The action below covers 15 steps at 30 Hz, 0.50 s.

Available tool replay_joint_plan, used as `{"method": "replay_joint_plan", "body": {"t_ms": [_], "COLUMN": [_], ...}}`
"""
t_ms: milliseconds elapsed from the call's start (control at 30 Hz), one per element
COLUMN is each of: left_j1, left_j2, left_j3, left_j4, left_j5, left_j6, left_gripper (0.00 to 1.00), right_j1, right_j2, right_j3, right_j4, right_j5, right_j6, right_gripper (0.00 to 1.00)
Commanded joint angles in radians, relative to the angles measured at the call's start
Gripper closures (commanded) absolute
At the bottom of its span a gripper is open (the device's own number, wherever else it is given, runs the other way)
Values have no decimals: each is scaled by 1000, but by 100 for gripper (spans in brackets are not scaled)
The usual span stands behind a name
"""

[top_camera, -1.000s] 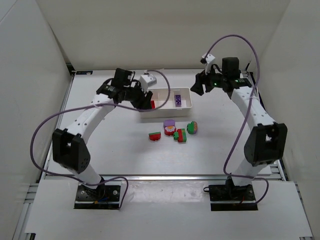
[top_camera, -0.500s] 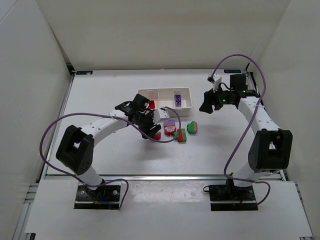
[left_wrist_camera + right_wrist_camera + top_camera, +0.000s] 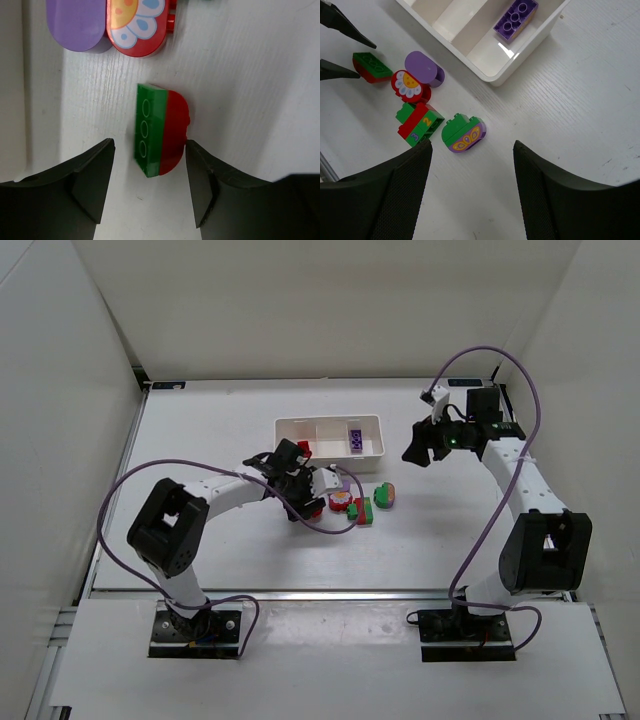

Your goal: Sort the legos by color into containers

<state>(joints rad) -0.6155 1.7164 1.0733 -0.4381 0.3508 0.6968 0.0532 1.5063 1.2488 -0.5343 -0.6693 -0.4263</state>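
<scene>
Legos [image 3: 420, 122] mostly lie loose at 6 o'clock from the tray [image 3: 540, 37]. Only a purple brick [image 3: 516, 19] and a red brick [image 3: 304, 448] are inside. Open around a green-red pair [image 3: 162, 131] is the left gripper [image 3: 150, 146]. Over at 3 o'clock the right gripper [image 3: 472, 145] hangs open and empty.

My top view looks down from high at the near edge over the whole surface [image 3: 200, 440]. My left wrist view sits very close above the green-red brick [image 3: 160, 130]; my right wrist view, farther off, shares it, plus the tray [image 3: 490, 77].
</scene>
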Motion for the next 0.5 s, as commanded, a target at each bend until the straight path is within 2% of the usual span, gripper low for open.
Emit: {"method": "replay_joint_plan", "body": {"t_ms": [0,467], "left_j1": [-4,-3], "left_j2": [17,42], "left_j3": [20,22], "left_j4": [22,41], "left_j5": [7,37], "left_j6": [23,44], "left_gripper": [31,32], "right_j1": [-12,-30], "right_j2": [-11,8], "right_j3": [3,1], "right_j4": [-16,-13], "right_j5": [-16,-21], "right_j6": [1,9], "right_gripper": [30,30]}}
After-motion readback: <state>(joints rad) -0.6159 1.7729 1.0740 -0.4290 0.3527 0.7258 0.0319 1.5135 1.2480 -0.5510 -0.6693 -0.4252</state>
